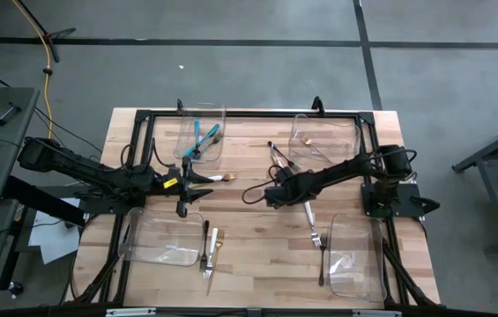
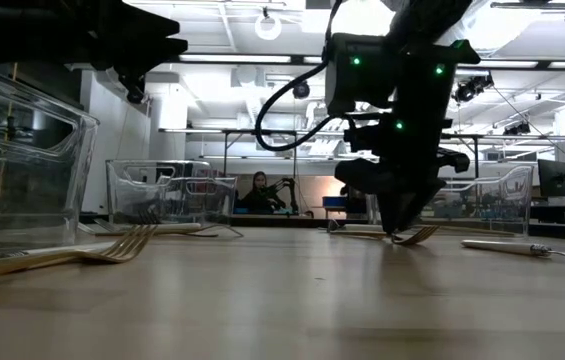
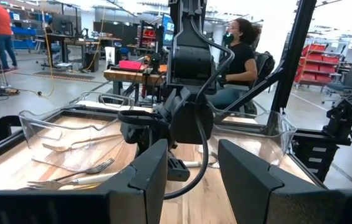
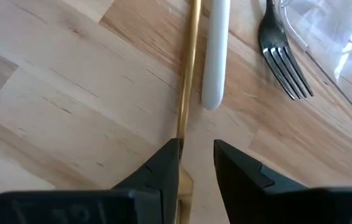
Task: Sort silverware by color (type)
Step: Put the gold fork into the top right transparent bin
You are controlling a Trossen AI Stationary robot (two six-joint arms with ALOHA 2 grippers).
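My right gripper [image 4: 195, 163] stands over the gold utensil [image 4: 189, 74], jaws parted astride its handle, not clamped; its long axis runs straight ahead from the fingertips.

2 dark, black-cased arms. The left arm [image 1: 81, 172] carries a yellow label near its wrist. The right arm [image 1: 337, 172] trails a looping black cable, shows small green lights, and ends in 2 wedge-shaped black fingers [image 4: 157, 171].
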